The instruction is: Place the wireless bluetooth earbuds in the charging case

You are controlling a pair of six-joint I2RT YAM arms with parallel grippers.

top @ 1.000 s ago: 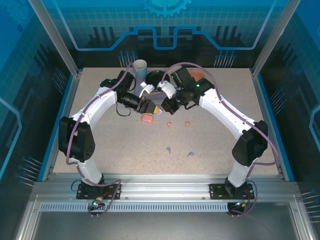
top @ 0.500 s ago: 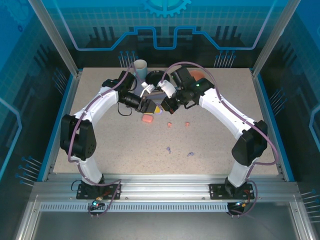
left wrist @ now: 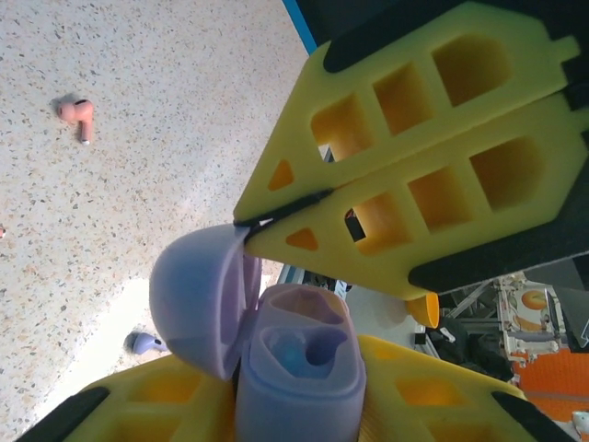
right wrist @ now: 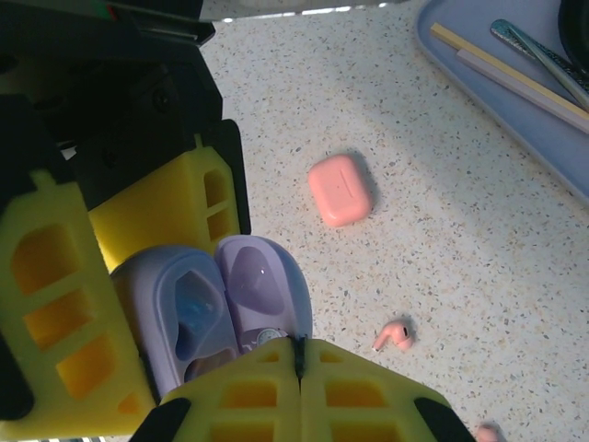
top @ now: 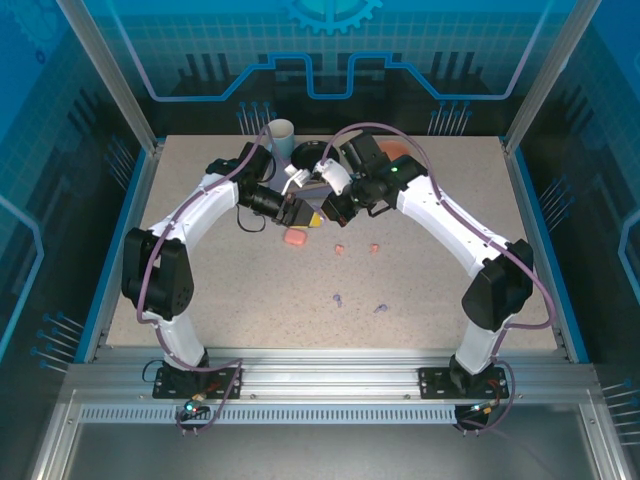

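My left gripper point(top: 300, 213) is shut on the body of the lilac charging case point(left wrist: 294, 368), whose lid point(left wrist: 193, 295) is swung open. My right gripper point(top: 326, 212) is shut, and its yellow fingertips point(right wrist: 299, 354) rest against the lid's edge point(right wrist: 262, 285). The case's sockets look empty. A shut salmon-pink case point(top: 293, 239) lies just in front. Two pink earbuds point(top: 339, 249) point(top: 375, 248) lie to its right, one of them point(right wrist: 396, 334) near my right fingers. Two lilac earbuds point(top: 337, 298) point(top: 380, 308) lie closer to the arm bases.
A white cup point(top: 281, 133) and a dark bowl point(top: 310, 152) stand at the back edge. A pale blue tray point(right wrist: 515, 92) holding chopsticks sits behind the right gripper. Blue walls point(top: 125, 230) border the table on both sides.
The left arm's elbow has shifted slightly. Both grippers and the lilac case have stayed almost where they were.
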